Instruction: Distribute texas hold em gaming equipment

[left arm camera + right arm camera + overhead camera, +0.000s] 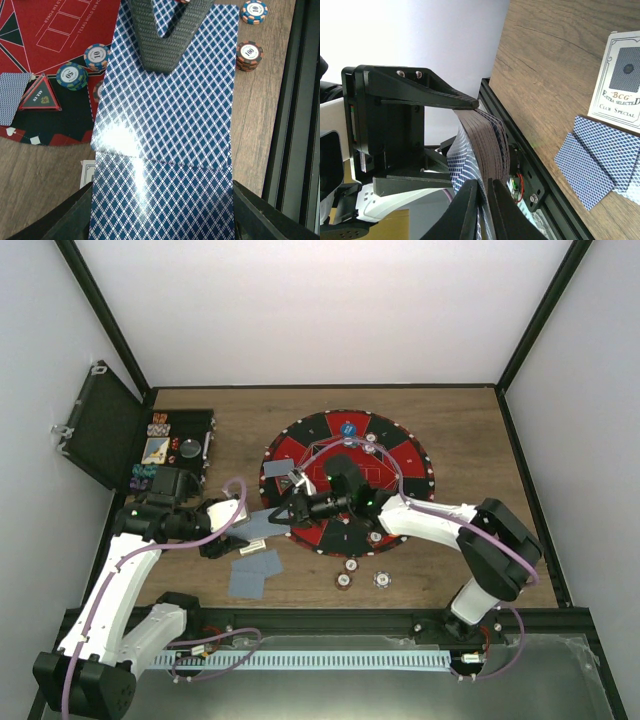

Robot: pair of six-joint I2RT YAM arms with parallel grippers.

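One deck of cards [165,200] sits gripped in my left pincer [162,222], up above the tabletop [260,130] by the edge of the red mat [55,35]. My right pincer [482,189] is closed on the far end of the top card [170,110]. That card's long side runs straight from one pincer to the other, so I think the right arm should pull along that line.

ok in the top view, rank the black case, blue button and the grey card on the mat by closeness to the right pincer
1. grey card, on the mat just beyond the right pincer
2. blue button, at the mat's far edge
3. black case, far left corner
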